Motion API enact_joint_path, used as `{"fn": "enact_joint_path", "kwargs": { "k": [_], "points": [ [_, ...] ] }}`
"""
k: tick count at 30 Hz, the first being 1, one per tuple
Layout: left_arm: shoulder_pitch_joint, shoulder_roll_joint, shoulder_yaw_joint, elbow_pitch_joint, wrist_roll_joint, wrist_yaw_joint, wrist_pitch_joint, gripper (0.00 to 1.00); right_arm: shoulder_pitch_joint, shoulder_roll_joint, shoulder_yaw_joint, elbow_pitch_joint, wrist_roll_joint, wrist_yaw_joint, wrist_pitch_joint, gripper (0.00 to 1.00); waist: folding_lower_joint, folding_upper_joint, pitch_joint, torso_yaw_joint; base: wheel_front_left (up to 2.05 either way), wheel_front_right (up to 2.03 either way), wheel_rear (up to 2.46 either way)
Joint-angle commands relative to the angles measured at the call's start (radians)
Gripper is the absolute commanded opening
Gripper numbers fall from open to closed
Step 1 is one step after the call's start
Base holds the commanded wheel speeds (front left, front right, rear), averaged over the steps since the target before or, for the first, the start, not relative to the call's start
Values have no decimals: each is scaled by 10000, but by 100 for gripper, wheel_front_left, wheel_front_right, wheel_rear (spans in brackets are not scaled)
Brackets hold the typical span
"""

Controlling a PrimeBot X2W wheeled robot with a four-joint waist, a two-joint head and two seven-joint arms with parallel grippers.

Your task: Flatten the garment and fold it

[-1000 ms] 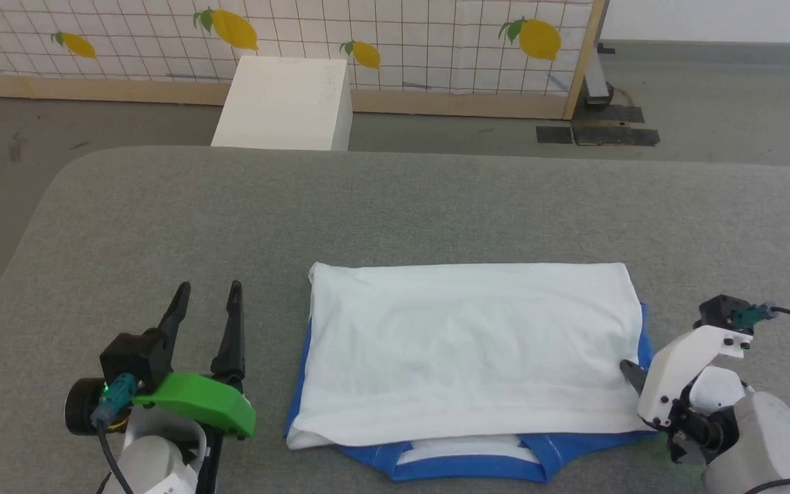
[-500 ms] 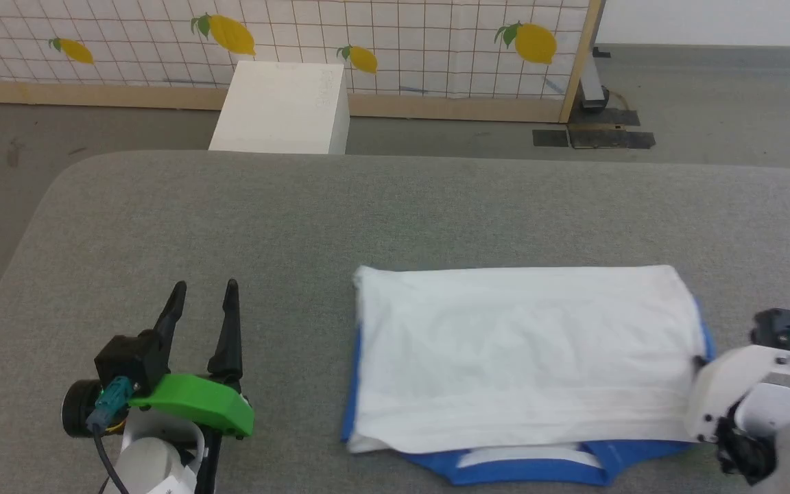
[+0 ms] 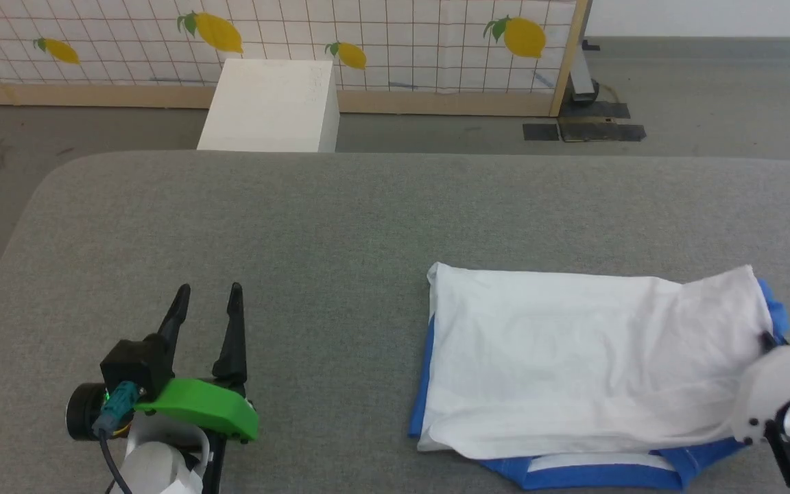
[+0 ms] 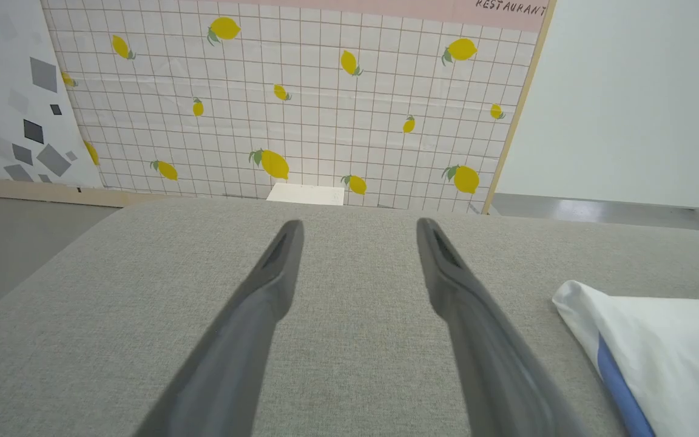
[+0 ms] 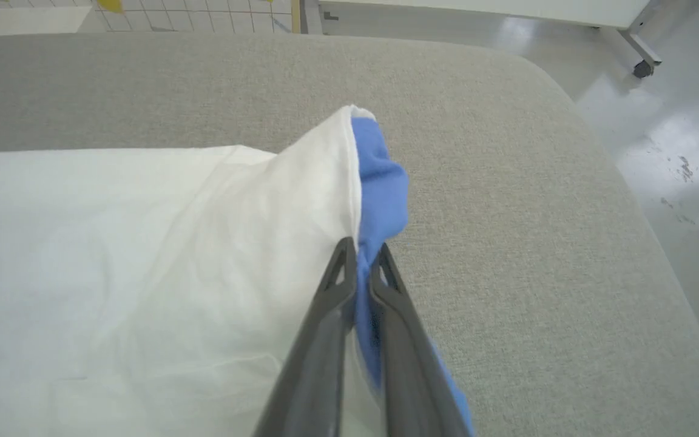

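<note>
Garment [image 3: 594, 357] is laid folded on the right half of the grey table [image 3: 299, 226], white body on top, blue neckband showing at the near edge. Right gripper [image 5: 358, 255] is clamped on the garment's right edge, with white and blue layers pinched between the fingers and fabric bunched up at that corner. Left gripper [image 3: 208, 291] is held over bare table at near left, fingers spread, nothing gripped, well apart from the garment. A white box [image 3: 268, 106] is seen on the floor beyond the table.
</note>
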Motion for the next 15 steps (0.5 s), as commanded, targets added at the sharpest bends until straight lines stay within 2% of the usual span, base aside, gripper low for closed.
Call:
{"fn": "enact_joint_path", "kwargs": {
  "k": [1,6,9,12,15],
  "points": [
    [56,-69,44,-4,91,-70,-45,100,50,-11,357,-419,104,-17,102,0,0,0,43,-11,0,0,0],
    [-2,-115,107,-9,136,-136,-45,100,10,-11,2297,-1893,314,-17,781,0,0,0,152,29,0,0,0],
    [-66,-132,111,10,181,-177,-45,100,-165,-146,3835,-2412,518,-17,1191,0,0,0,218,82,0,0,0],
    [-129,-165,103,66,189,-219,-45,100,-444,-168,5225,-2447,787,-17,1442,0,0,0,264,150,0,0,0],
    [-176,-188,78,134,190,-262,-45,100,-804,-163,6246,-1976,944,-17,1458,0,0,0,314,225,0,0,0]
  ]
}}
